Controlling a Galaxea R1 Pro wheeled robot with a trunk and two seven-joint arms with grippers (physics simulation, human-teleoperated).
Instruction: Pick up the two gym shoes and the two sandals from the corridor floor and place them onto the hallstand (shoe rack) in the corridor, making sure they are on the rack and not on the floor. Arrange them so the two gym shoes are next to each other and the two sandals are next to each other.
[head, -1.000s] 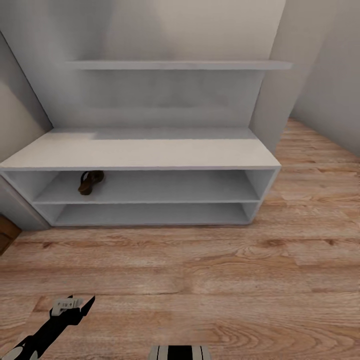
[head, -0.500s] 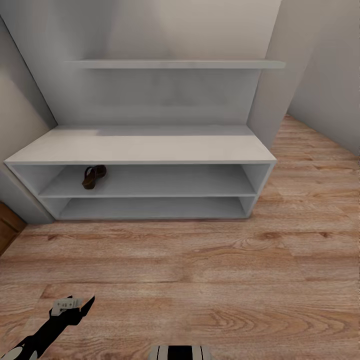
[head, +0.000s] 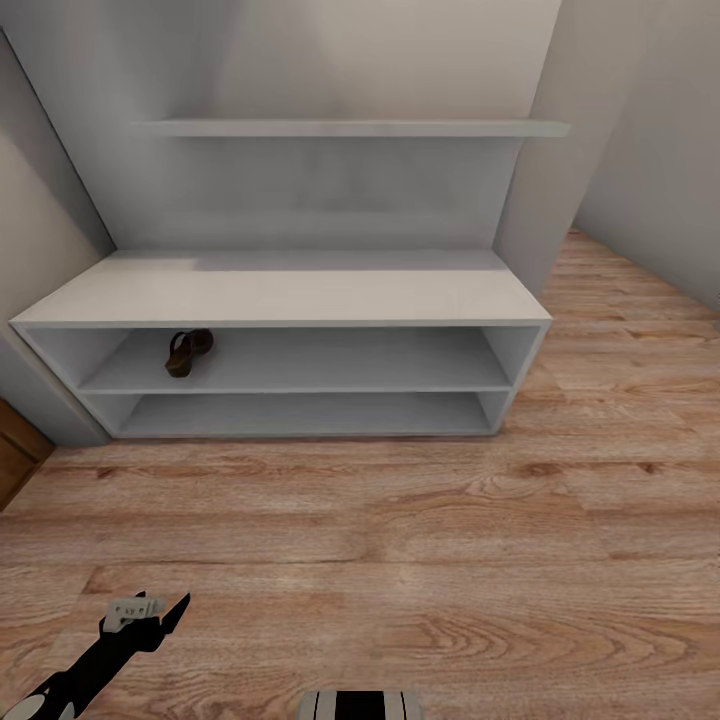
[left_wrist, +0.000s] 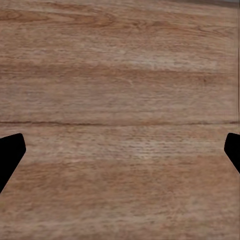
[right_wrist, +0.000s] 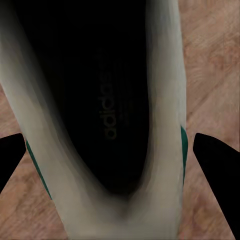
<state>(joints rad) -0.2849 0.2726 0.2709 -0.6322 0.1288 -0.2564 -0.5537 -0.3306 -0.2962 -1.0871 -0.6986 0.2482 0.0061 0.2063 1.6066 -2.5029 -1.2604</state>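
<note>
One brown sandal (head: 187, 352) lies at the left end of the upper open shelf of the pale grey hallstand (head: 290, 295). A white gym shoe (right_wrist: 100, 100) with green side stripes and a dark inside looms large and blurred in the right wrist view. My right gripper (right_wrist: 109, 145) is shut on it, a black fingertip at each side, with corridor floor (head: 400, 540) behind. My left gripper (head: 150, 612) hangs low at the lower left of the head view. Its fingers (left_wrist: 10, 155) stand open over bare planks. The other sandal and other gym shoe are out of view.
A long wall shelf (head: 350, 128) runs above the hallstand. A grey wall corner (head: 530, 200) juts out at its right end, with floor stretching past it. A brown wooden edge (head: 15, 450) shows at the far left. Wide plank floor separates me from the rack.
The whole head picture shifted a second ago: the camera drew slightly back from the hallstand, then held steady. The sandal and the left arm kept their places.
</note>
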